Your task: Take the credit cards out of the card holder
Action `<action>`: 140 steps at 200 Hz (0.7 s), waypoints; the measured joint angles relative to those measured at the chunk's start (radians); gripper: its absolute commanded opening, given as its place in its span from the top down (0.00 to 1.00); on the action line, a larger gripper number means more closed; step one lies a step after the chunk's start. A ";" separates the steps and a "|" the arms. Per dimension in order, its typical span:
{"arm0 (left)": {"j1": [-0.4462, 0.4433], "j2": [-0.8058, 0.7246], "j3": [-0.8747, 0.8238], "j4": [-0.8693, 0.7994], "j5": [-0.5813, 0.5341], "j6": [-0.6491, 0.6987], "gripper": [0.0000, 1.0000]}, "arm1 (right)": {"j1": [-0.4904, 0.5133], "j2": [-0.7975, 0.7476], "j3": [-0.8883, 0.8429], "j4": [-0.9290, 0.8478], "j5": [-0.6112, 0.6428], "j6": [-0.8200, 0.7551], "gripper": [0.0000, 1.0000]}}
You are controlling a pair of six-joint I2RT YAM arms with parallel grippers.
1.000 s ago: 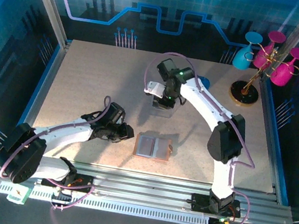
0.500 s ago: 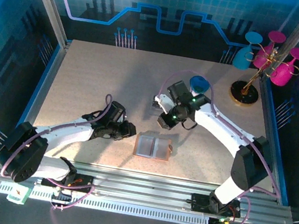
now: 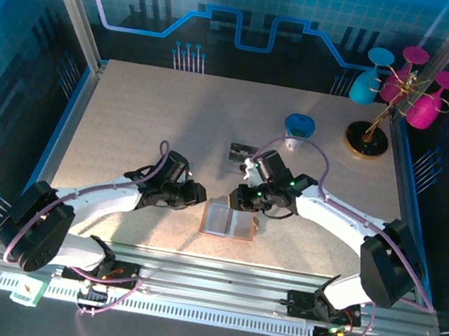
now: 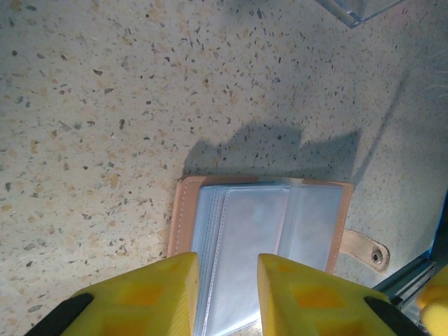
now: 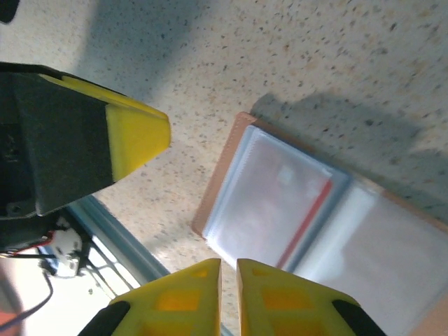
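The right pincer (image 5: 229,264), nearly pressed together, has swung near over the card holder (image 3: 231,221) beside the spread left pincer (image 4: 227,266), likely for its red card (image 5: 306,222).

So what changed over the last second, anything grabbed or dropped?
The right arm swung back from over the clear box toward the near edge, bringing its jaws, nearly shut and empty, to the far edge of the open card holder. That uncovered the blue cup. No grab or release shows. The left arm, jaws at the holder's left side, and the holder hardly moved.
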 measured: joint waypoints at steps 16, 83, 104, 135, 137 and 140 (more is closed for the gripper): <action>0.000 0.000 -0.005 0.006 0.002 -0.003 0.72 | 0.012 0.000 -0.024 0.042 -0.019 0.050 0.84; 0.001 0.000 -0.040 0.025 0.003 -0.010 0.72 | 0.040 0.127 -0.034 0.127 -0.075 0.158 0.78; 0.001 0.000 -0.043 0.027 0.003 -0.010 0.72 | 0.048 0.169 -0.034 0.129 -0.081 0.172 0.76; 0.001 0.000 -0.044 0.027 0.005 -0.010 0.72 | 0.048 0.192 -0.034 0.128 -0.082 0.175 0.73; 0.001 0.000 -0.044 0.027 0.005 -0.010 0.72 | 0.048 0.193 -0.034 0.128 -0.082 0.175 0.72; 0.001 0.000 -0.044 0.027 0.005 -0.010 0.72 | 0.048 0.195 -0.034 0.127 -0.082 0.175 0.72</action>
